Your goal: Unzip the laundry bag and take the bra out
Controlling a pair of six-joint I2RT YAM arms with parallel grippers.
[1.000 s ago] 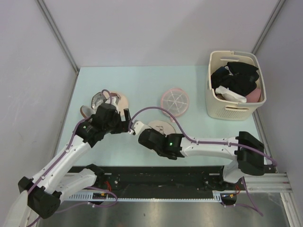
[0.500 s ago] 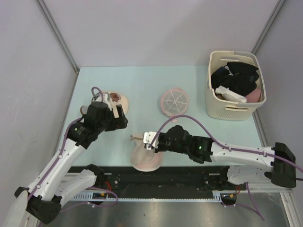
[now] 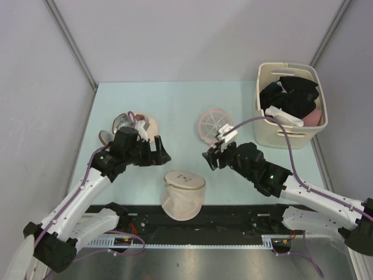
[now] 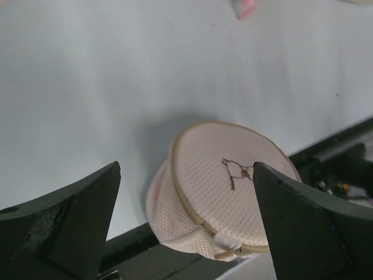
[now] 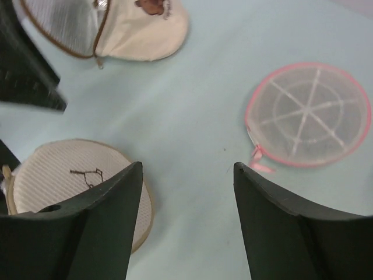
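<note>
The laundry bag point(image 3: 183, 194), a pale pink-cream mesh drum with a small dark mark on its upper round end, stands at the table's near edge and leans over the black rail. Neither gripper touches it. My left gripper point(image 3: 160, 151) hovers to its upper left, wide open and empty; in the left wrist view the laundry bag point(image 4: 227, 204) lies below the left gripper point(image 4: 186, 169). My right gripper point(image 3: 211, 157) is to the bag's upper right, open and empty. The right wrist view has the laundry bag point(image 5: 76, 181) left of the right gripper point(image 5: 187, 166). The bra is hidden.
A flat pink disc with white spokes point(image 3: 215, 123) lies mid-table, also in the right wrist view point(image 5: 309, 114). An opened beige dome with a brown patch point(image 3: 145, 125) sits behind the left gripper. A cream basket point(image 3: 280, 137) of black and white clothes stands at the back right.
My right gripper has opened, let go of the laundry bag and pulled back up and to the right. The bag now rests at the near edge. The left gripper has barely moved.
</note>
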